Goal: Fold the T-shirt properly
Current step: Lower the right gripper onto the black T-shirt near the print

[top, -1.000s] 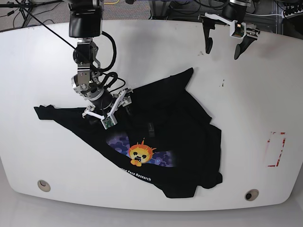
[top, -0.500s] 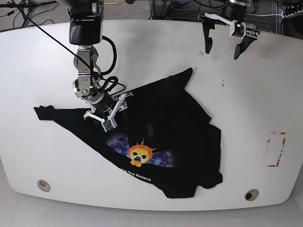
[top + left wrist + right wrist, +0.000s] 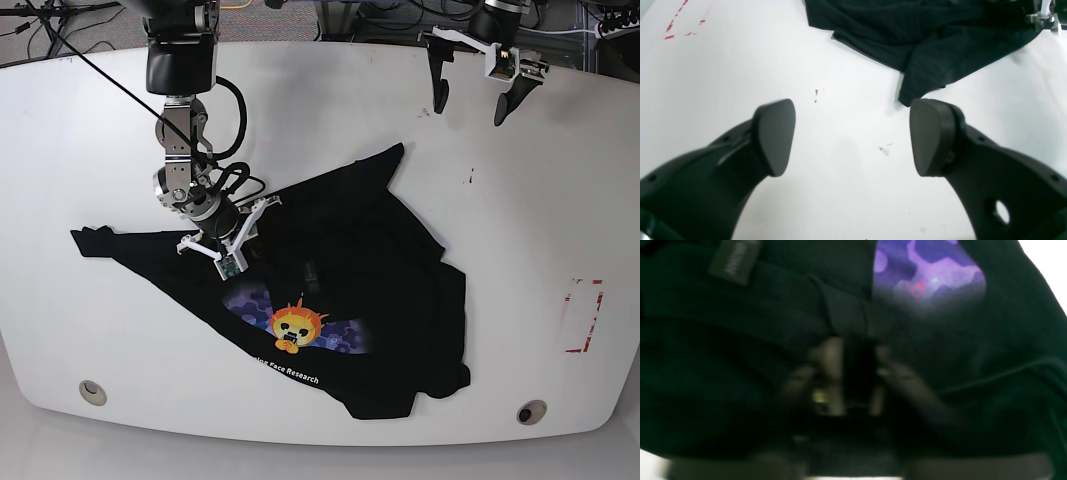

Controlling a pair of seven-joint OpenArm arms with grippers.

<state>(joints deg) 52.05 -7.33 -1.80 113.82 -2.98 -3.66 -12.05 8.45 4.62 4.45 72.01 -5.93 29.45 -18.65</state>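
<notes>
The black T-shirt (image 3: 380,270) lies crumpled across the middle of the white table, its orange sun-face print (image 3: 297,328) on purple facing up near the front. My right gripper (image 3: 243,238) is pressed down into the shirt's left part. In the right wrist view its fingers (image 3: 828,373) stand close together with a fold of black T-shirt (image 3: 740,340) pinched between them, just below the purple print (image 3: 927,276). My left gripper (image 3: 470,108) hovers open over bare table at the back right. Its pads (image 3: 773,136) are wide apart, with a T-shirt corner (image 3: 923,50) beyond them.
A red tape rectangle (image 3: 585,315) marks the table's right side; the red tape (image 3: 673,26) also shows in the left wrist view. Two round holes (image 3: 92,391) (image 3: 531,411) sit near the front edge. Cables lie behind the table's back edge.
My right gripper has closed from wide open onto the cloth and shifted slightly down. The shirt's upper corner moved a little with it. The left arm has not moved.
</notes>
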